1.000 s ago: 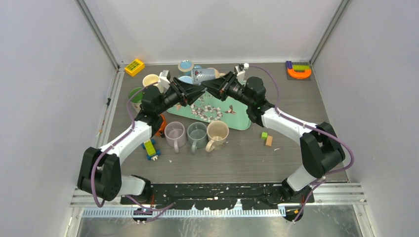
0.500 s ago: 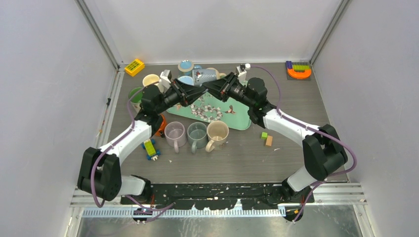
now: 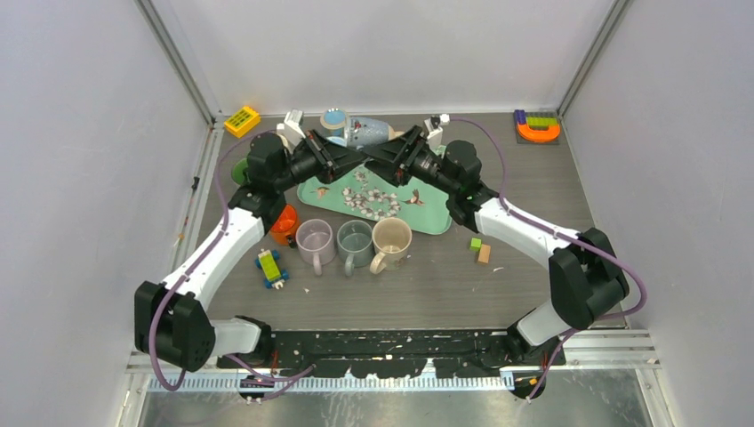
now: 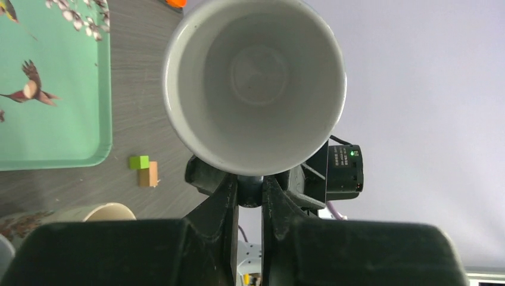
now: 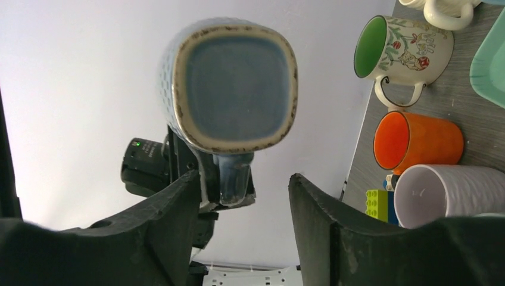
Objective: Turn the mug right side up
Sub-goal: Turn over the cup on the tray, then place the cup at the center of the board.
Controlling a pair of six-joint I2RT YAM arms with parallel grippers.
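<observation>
A blue dimpled mug (image 3: 366, 132) hangs on its side in the air above the back of the green tray (image 3: 429, 216). My left gripper (image 3: 353, 157) is shut on its handle; the left wrist view looks straight into the mug's white inside (image 4: 255, 83), with the handle pinched between the left gripper's (image 4: 251, 192) jaws. My right gripper (image 3: 380, 154) is open just right of the mug. The right wrist view faces the mug's base (image 5: 229, 89); its handle (image 5: 233, 177) hangs by the inner face of one finger of the right gripper (image 5: 244, 193), apart from the other.
Lilac (image 3: 315, 238), grey (image 3: 355, 238) and cream (image 3: 391, 238) mugs stand upright before the tray. An orange mug (image 3: 284, 222) and a green-lined mug (image 3: 240, 169) are at the left. Lego blocks (image 3: 271, 267), small cubes (image 3: 480, 249), a yellow toy (image 3: 242, 120) and an orange toy (image 3: 538, 127) lie around.
My right gripper has opened and let go of the mug. The left gripper closed on the handle and holds the mug about where it was.
</observation>
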